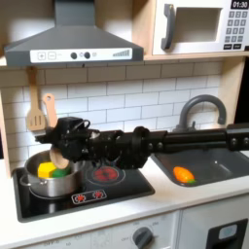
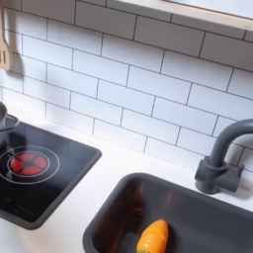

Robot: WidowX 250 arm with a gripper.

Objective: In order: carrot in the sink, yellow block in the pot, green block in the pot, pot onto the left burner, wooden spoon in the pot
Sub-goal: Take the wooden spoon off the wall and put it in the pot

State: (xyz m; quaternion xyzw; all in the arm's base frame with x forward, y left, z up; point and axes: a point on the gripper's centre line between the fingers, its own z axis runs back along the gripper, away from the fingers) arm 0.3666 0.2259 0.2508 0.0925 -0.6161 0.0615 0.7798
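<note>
In the first exterior view the steel pot (image 1: 37, 185) sits on the left part of the black stove (image 1: 117, 193). The yellow block (image 1: 45, 171) and the green block (image 1: 60, 172) lie inside it. My gripper (image 1: 61, 144) reaches in from the first exterior view's right and hangs just above the pot. It is shut on the wooden spoon (image 1: 59, 158), whose light-brown end points down over the pot's rim. The orange carrot (image 1: 183, 175) (image 2: 151, 237) lies in the dark grey sink (image 1: 219, 167) (image 2: 119, 212) in both exterior views.
A slotted wooden spatula (image 1: 36, 109) hangs on the tiled wall above the pot. The red right burner (image 1: 104, 175) (image 2: 30, 163) is bare. The arched faucet (image 1: 201, 105) (image 2: 222, 158) stands behind the sink. A hood (image 1: 73, 44) and a microwave (image 1: 199, 26) are overhead.
</note>
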